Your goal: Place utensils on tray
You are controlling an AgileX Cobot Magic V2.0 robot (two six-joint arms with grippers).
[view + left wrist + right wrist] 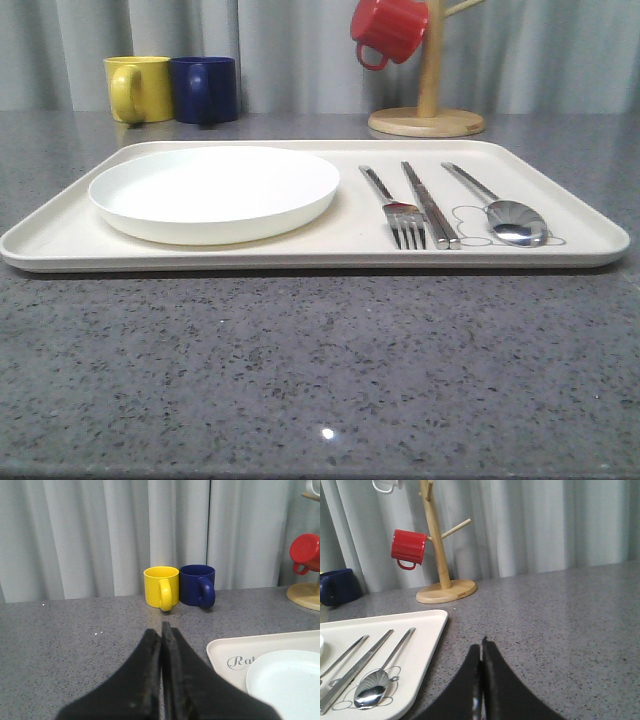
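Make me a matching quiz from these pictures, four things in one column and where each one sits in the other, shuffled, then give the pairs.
Things:
1. round white plate
2. shiny silver oval-bowled spoon
3. ribbed red mug
4. glossy yellow mug

Places:
A. hanging on the wooden mug tree
B. left part of the cream rectangular tray
C. on the grey table beside the dark blue mug
D. rightmost of the cutlery on the tray

Pairs: 1-B, 2-D, 3-A, 4-C
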